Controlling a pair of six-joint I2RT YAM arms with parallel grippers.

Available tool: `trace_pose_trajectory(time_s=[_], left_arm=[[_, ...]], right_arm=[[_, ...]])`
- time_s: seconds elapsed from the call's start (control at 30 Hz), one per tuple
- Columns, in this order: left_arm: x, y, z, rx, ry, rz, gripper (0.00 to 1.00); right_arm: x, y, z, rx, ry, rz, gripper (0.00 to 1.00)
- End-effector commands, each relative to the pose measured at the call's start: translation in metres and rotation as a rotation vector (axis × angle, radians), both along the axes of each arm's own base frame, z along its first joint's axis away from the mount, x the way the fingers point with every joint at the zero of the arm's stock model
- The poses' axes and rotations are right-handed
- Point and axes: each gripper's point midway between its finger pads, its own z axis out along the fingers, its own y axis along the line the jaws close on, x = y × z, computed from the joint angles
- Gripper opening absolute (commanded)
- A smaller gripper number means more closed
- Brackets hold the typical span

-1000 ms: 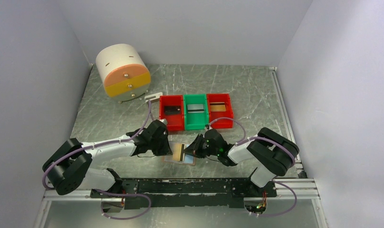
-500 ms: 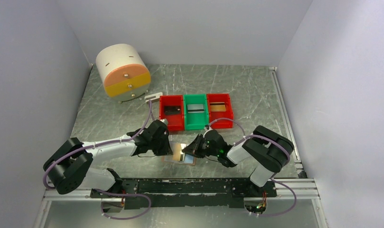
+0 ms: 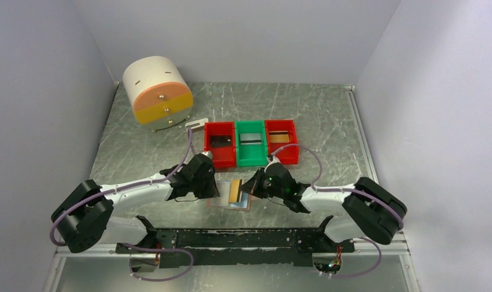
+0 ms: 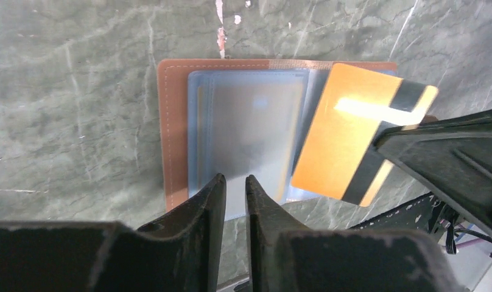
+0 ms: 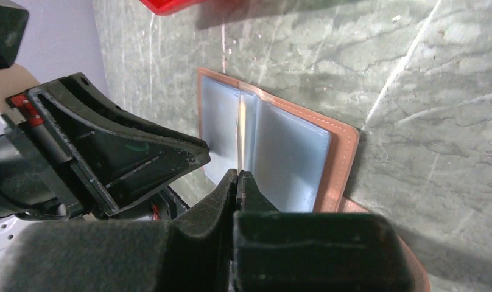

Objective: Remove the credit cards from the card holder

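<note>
Listing outward from the card holder (image 4: 173, 134), we record it lying open and flat on the marbled table (image 3: 329, 121), tan cover down and pale blue clear pockets up. Item one: yellow-orange card (image 4: 353, 140) with a dark stripe, tilted above the holder's pockets on the side toward the right arm; we cannot tell whether its lower edge is clear of a pocket. Item two: right gripper (image 5: 237, 176), fingers closed tight on that card's striped end, the card seen edge-on between them in the right wrist view. Item three: left gripper (image 4: 235, 182), tips at the holder's edge on the left arm's side, over a clear pocket leaf, fingers a narrow slit apart; we cannot tell whether they pinch anything. Beyond the holder, away from the arm bases, three bins stand in a touching row: first red bin (image 3: 220, 152) holding a black card (image 3: 220, 141), green bin (image 3: 251, 153) holding a grey-white card (image 3: 250, 139), second red bin (image 3: 282, 152) holding a gold-brown card (image 3: 279, 137). Farther beyond the holder, leftward: small grey-white block (image 3: 196, 123) and a white drum (image 3: 157, 90) with an orange and yellow face.
</note>
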Motion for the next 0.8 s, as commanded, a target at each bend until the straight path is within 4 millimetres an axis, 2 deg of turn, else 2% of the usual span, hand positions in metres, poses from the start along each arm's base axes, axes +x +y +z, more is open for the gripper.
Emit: trace_pose_trajectory(time_s=[0.0,0.37,0.5,0.77], left_arm=[[0.007,0.006,0.013,0.016,-0.055,0.030,0.28],[0.023,0.012,0.046,0.005,-0.156,0.094,0.44],[0.028,0.018,0.056,-0.009,-0.200,0.133,0.52],[0.044,0.042,0.083,0.058,-0.312,0.207,0.76]], right_arm=[[0.011,-0.016,0.008,-0.103,-0.078,-0.030,0.00],[0.030,-0.030,0.060,-0.108,-0.322,-0.066,0.00],[0.036,-0.032,0.088,-0.119,-0.490,-0.027,0.00],[0.047,-0.059,0.133,-0.297,-0.886,0.029,0.00]])
